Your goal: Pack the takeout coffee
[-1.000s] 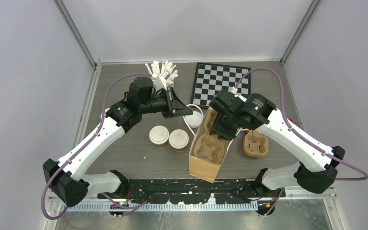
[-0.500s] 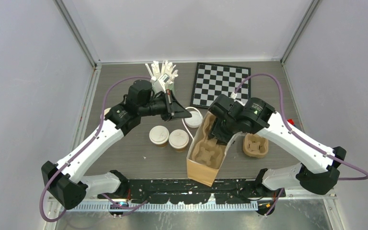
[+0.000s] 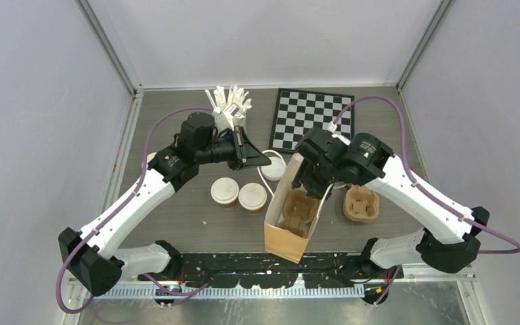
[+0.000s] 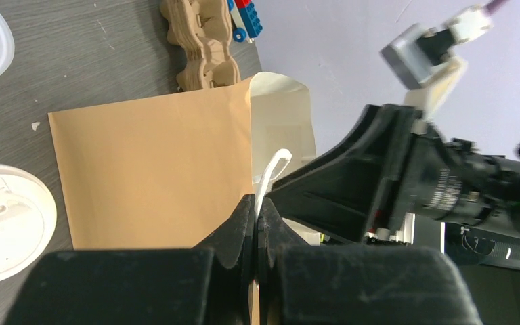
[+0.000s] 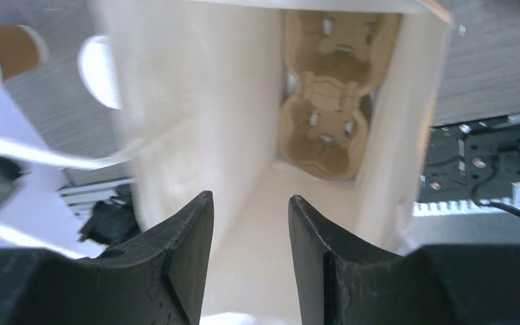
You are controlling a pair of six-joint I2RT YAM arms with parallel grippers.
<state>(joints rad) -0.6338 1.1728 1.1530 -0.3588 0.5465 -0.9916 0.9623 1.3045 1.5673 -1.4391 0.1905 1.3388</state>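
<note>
Two takeout coffee cups with white lids [image 3: 225, 191] [image 3: 252, 197] stand side by side on the table, left of an open brown paper bag [image 3: 286, 237]. My left gripper [image 3: 265, 161] is shut on the bag's white handle [image 4: 274, 166] and holds the bag's left wall up. My right gripper [image 3: 309, 184] hangs open over the bag's mouth with nothing between its fingers. In the right wrist view a brown pulp cup tray [image 5: 325, 101] lies at the bottom of the bag. One lidded cup [image 4: 0, 227] shows at the left edge of the left wrist view.
A second pulp tray [image 3: 361, 204] lies right of the bag. A white round lid [image 3: 274, 168] sits behind the bag by the left gripper. A chessboard [image 3: 313, 118] and a can of white sticks [image 3: 230, 105] stand at the back.
The right gripper opened and let go of the pulp tray, which dropped from the bag's mouth to its bottom. The left gripper kept its hold on the handle.
</note>
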